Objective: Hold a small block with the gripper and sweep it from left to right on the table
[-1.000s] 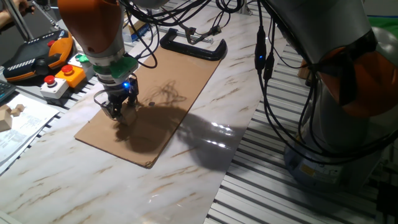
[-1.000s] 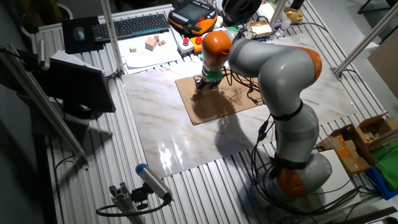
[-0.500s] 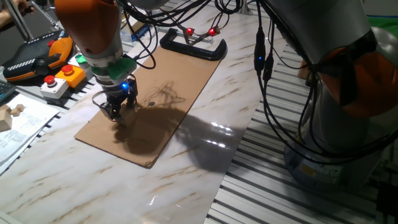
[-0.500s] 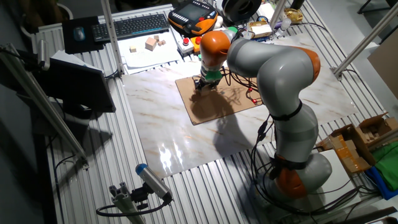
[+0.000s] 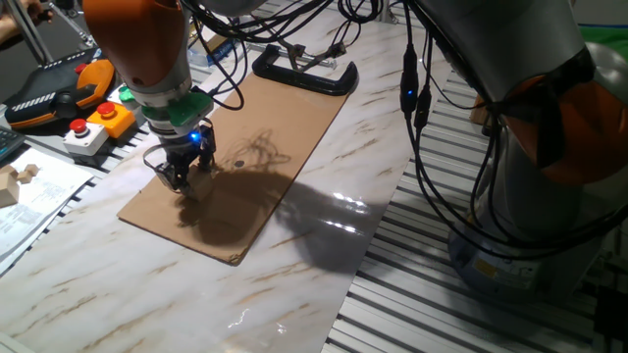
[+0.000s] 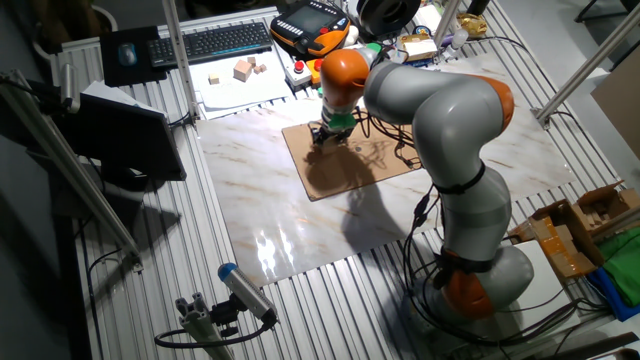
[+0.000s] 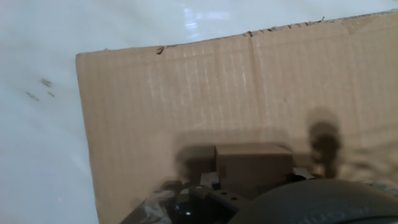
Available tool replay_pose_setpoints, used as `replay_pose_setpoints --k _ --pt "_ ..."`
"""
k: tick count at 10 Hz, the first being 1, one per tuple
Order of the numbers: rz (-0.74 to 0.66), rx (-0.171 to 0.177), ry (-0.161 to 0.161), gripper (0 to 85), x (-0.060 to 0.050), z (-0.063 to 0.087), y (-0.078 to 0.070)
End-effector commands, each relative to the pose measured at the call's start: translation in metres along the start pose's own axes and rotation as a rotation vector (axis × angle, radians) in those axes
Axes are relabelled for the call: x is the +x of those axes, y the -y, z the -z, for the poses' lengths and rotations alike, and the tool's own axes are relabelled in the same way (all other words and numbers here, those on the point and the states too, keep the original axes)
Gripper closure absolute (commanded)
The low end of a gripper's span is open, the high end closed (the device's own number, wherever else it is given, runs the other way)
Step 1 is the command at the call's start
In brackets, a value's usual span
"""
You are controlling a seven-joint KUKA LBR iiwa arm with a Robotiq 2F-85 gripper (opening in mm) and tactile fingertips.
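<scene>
Gripper (image 5: 180,178) closed on the small block (image 7: 254,163), pressed low onto the cardboard sheet (image 5: 245,147) lying on the table (image 5: 324,235), near the sheet's corner, the grasp judged complete and most of the sweep apparently left.

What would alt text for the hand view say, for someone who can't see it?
Looking down along the gripper, a small tan block sits at its tip on a brown cardboard sheet. The white marble table shows to the left and above the sheet.
</scene>
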State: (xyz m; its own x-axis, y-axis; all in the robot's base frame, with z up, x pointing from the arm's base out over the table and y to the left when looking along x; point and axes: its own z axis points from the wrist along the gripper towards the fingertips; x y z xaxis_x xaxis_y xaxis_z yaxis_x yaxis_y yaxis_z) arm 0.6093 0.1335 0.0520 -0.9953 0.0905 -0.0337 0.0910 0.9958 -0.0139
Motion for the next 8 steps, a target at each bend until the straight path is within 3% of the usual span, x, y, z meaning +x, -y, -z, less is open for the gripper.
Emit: replay_pose_setpoints --k 1,8 --pt "0.0 0.0 -0.001 84.3 0.0 0.0 -0.001" --pt "-0.008 0.006 0.005 84.3 0.006 -0.001 -0.016"
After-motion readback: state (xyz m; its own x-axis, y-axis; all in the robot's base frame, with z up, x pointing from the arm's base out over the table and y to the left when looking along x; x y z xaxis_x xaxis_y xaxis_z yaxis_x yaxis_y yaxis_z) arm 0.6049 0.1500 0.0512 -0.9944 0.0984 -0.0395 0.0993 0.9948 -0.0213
